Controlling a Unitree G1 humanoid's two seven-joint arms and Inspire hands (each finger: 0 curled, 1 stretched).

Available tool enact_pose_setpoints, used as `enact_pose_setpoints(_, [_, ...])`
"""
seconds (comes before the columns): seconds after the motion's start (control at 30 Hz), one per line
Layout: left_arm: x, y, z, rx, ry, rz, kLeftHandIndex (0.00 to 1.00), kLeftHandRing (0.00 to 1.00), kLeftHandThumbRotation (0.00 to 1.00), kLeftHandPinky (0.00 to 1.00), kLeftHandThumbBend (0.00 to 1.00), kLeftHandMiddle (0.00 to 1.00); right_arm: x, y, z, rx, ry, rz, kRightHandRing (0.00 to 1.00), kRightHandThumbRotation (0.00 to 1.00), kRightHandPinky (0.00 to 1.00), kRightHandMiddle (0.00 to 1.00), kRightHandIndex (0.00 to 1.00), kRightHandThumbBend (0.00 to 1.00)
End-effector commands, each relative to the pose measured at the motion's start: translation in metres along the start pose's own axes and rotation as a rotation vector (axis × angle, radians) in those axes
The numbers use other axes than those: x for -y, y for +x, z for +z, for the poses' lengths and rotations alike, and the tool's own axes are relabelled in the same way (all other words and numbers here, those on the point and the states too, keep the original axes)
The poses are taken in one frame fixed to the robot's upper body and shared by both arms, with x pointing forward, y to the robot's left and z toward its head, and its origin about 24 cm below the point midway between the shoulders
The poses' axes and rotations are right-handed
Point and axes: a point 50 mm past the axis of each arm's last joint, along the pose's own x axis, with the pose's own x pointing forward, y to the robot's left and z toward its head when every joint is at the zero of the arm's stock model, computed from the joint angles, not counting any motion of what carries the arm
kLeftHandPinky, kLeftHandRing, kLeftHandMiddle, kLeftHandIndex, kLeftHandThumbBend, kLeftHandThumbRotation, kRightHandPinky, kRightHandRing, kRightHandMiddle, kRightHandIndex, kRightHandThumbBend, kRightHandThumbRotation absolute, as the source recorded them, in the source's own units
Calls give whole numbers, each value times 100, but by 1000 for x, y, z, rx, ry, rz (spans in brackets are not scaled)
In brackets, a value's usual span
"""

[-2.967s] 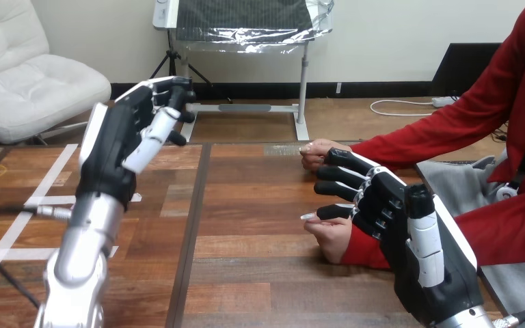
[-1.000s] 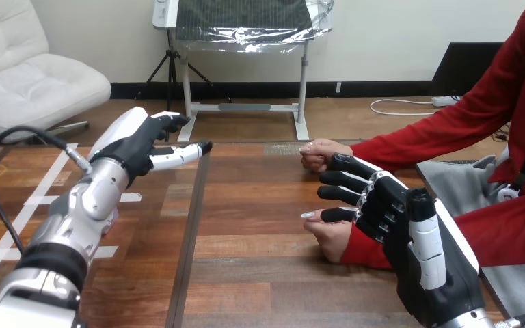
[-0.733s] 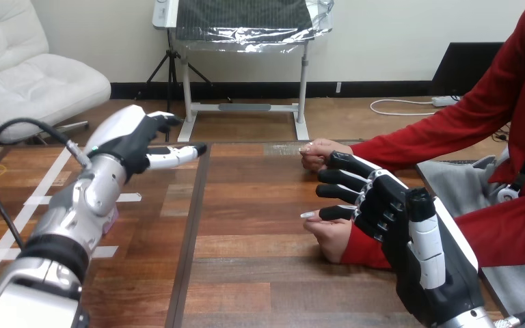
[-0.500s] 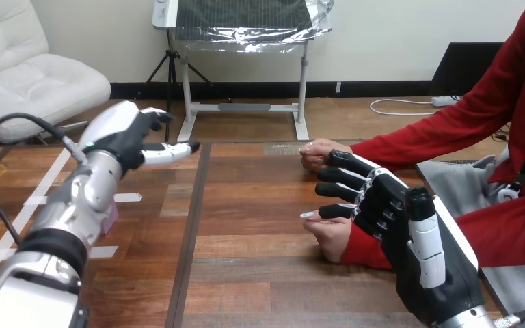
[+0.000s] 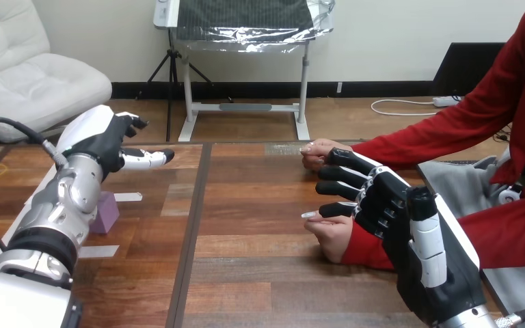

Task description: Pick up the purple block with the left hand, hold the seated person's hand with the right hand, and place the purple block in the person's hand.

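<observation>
The purple block (image 5: 105, 212) stands on the tabletop (image 5: 260, 273) near its left edge, about halfway between the near and the far edge. The silver left forearm (image 5: 60, 205) passes in front of the block and hides its left part. A strip of white tape (image 5: 128, 197) lies on the wood just beyond the block, and a second strip (image 5: 99, 251) lies on the near side of it.

The left hand (image 5: 99, 140) is in the air above the far left part of the tabletop, beyond the block and apart from it. Its fingers are loose and open, one finger (image 5: 147, 158) points to the right, and it holds nothing.

At the right side, the person's nearer hand (image 5: 331, 236) rests on the tabletop. The right hand (image 5: 396, 219) is over this hand and its wrist and hides part of the person's forearm. Its black fingers (image 5: 345, 171) are spread and almost straight, not closed round the person's hand. The person's farther hand (image 5: 316, 152) is near the far edge of the tabletop, just beyond the robot's fingertips. A dark seam (image 5: 195, 225) runs from the near edge to the far edge, between the block and the person's hands.
</observation>
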Motion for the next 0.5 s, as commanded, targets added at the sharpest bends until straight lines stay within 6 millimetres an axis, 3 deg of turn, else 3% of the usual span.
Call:
enact_pose_setpoints(0.0, [-26, 5, 9, 0, 19, 71, 84, 84, 44, 78, 66, 84, 3, 15, 15, 103, -31, 10, 77, 100, 68, 79, 81, 84])
enact_pose_setpoints(0.47, [-25, 3, -4, -57, 40, 59, 85, 85, 43, 79, 68, 85, 2, 16, 16, 105, -31, 11, 77, 100, 67, 79, 81, 85])
